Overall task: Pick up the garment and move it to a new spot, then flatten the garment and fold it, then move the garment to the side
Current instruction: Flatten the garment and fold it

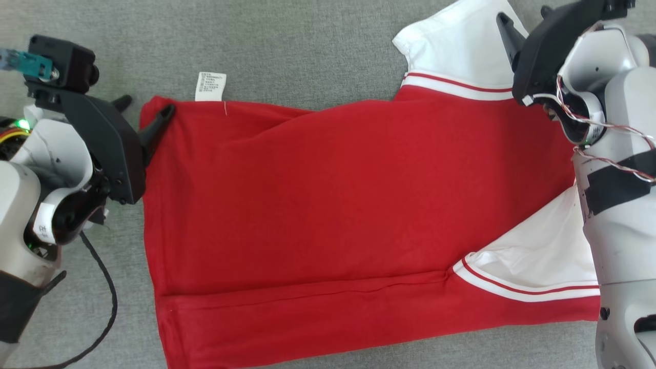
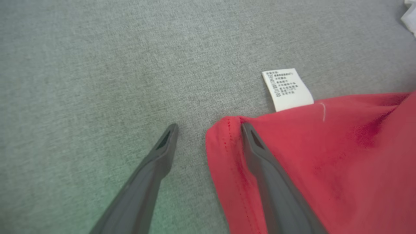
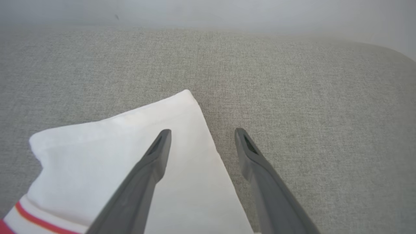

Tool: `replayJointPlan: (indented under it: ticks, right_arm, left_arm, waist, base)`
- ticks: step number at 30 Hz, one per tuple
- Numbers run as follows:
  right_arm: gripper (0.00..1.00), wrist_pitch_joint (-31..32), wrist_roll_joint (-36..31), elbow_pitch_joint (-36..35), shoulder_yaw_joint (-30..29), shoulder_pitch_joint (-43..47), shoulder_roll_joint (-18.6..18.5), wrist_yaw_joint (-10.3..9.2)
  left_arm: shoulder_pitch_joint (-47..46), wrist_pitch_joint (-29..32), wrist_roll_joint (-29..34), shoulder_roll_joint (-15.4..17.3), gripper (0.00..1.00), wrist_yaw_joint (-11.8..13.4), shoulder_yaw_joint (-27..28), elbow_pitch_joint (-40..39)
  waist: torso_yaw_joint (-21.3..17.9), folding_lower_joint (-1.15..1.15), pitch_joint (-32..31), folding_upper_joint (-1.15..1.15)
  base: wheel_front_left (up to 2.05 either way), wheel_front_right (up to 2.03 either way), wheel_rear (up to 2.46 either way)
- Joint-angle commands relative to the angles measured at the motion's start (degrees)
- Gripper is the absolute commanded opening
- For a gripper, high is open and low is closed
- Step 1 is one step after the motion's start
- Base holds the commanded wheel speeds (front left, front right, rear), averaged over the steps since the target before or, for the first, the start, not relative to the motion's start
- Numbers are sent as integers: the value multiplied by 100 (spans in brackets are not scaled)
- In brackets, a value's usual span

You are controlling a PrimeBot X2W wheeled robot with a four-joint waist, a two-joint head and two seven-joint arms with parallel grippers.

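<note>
The garment is a red shirt with white, red-striped sleeves, spread flat across the grey surface, its white care label poking out at the far edge. My left gripper is open at the shirt's far left corner: one finger rests over the red hem, the other over bare fabric surface. My right gripper is open above the far white sleeve, straddling its edge, one finger over white cloth, one over grey. Neither holds anything.
A grey upholstered surface lies under everything; its rounded far edge meets a pale wall. A black cable hangs by my left arm. The near white sleeve lies beside my right forearm.
</note>
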Motion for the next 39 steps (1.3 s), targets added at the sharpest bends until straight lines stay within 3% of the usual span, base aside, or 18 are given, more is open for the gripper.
replayJointPlan:
  ticks: [1, 2, 3, 4, 20, 21, 23, 24, 29, 34, 39]
  right_arm:
    - [100, -10, -72, 61, 57, -80, -4, -11]
    - [100, 5, -80, 87, 80, -115, -13, -11]
    - [100, 25, -96, 129, 108, -158, -26, -11]
    - [100, 56, -102, 165, 137, -200, -42, -11]
    - [100, 144, -222, 908, 447, -839, -203, -11]
    - [96, 193, -199, 990, 468, -860, -184, -11]
    - [6, 253, -164, 1102, 511, -914, -170, -11]
    - [0, 237, -175, 1155, 472, -930, -193, -11]
    - [0, -115, -427, 1237, 147, -1008, -209, -11]
    - [0, -829, -698, 1237, -195, -1078, -37, -11]
    - [0, -1329, -790, 1363, -266, -985, 43, -11]
  left_arm:
    - [17, 107, 57, 21, 100, 54, -97, 142]
    - [-5, 153, 84, 40, 45, 57, -130, 174]
    - [-10, 198, 100, 54, 19, 52, -158, 200]
    - [5, 247, 89, 60, 0, 36, -181, 215]
    - [42, 323, -64, -166, 0, 9, -314, -78]
    - [41, 317, -73, -189, 0, 6, -319, -69]
    - [34, 292, -93, -230, 0, -10, -333, -45]
    - [36, 247, -124, -260, 0, -17, -308, -36]
    - [-46, -55, -13, -367, 0, 19, -219, 115]
    - [-213, -505, 283, -391, 0, 269, -91, 392]
    - [-260, -907, 430, -488, 0, 359, -53, 584]
  waist:
    - [-36, 0, 58, 0]
    - [-38, 0, 74, 0]
    - [-38, 0, 85, 0]
    - [-33, 0, 95, 0]
    - [200, 0, 262, 0]
    - [211, 0, 269, 0]
    - [231, 0, 283, 0]
    - [240, 0, 289, 0]
    - [265, 0, 260, 0]
    - [249, 0, 190, 0]
    - [237, 0, 20, 0]
  base:
    - [0, 0, 0]
    - [0, 0, 0]
    - [0, 0, 0]
    - [0, 0, 0]
    - [0, 0, 0]
    - [0, 0, 0]
    - [0, 0, 0]
    - [0, 0, 0]
    - [0, 0, 0]
    - [0, 0, 0]
    - [0, 0, 0]
